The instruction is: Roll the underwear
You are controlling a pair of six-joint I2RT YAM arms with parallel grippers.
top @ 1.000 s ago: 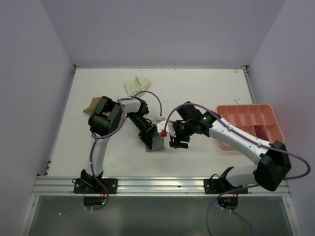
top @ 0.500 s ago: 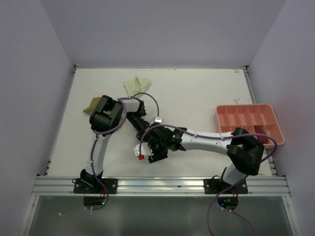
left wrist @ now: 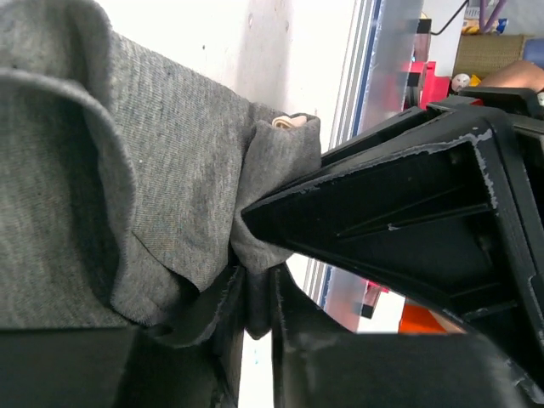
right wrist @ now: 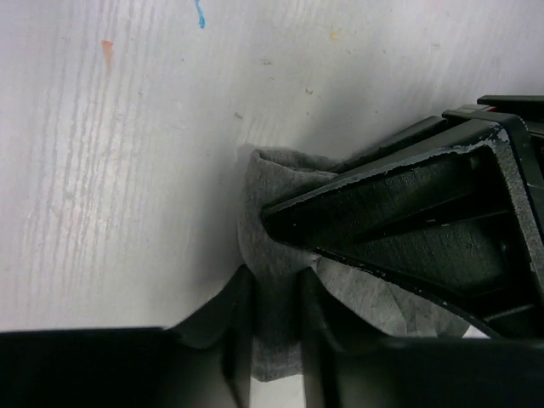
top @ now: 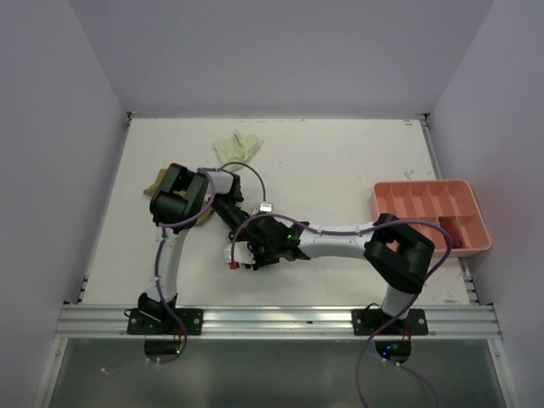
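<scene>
Grey underwear (left wrist: 127, 170) fills the left wrist view, bunched in folds. A fold of it sits pinched between the jaws of my left gripper (left wrist: 255, 293). In the right wrist view, my right gripper (right wrist: 276, 302) is shut on another fold of the same grey underwear (right wrist: 272, 212). The two grippers meet tip to tip; the other gripper's black finger (right wrist: 408, 221) presses into the cloth. From above, the grippers (top: 246, 242) cover the grey piece. Pale yellow-green underwear (top: 236, 148) lies at the back. An olive-tan piece (top: 158, 184) peeks out beside the left arm.
The salmon-pink compartment tray (top: 425, 197) stands at the right edge, something dark in its near right compartment. The right arm stretches leftward across the table's front, its elbow (top: 399, 253) raised. The metal rail (top: 272, 319) runs along the near edge.
The right arm swung left from mid-table to the left gripper, and its jaws closed on the grey cloth. The left gripper and the cloth shifted slightly left.
</scene>
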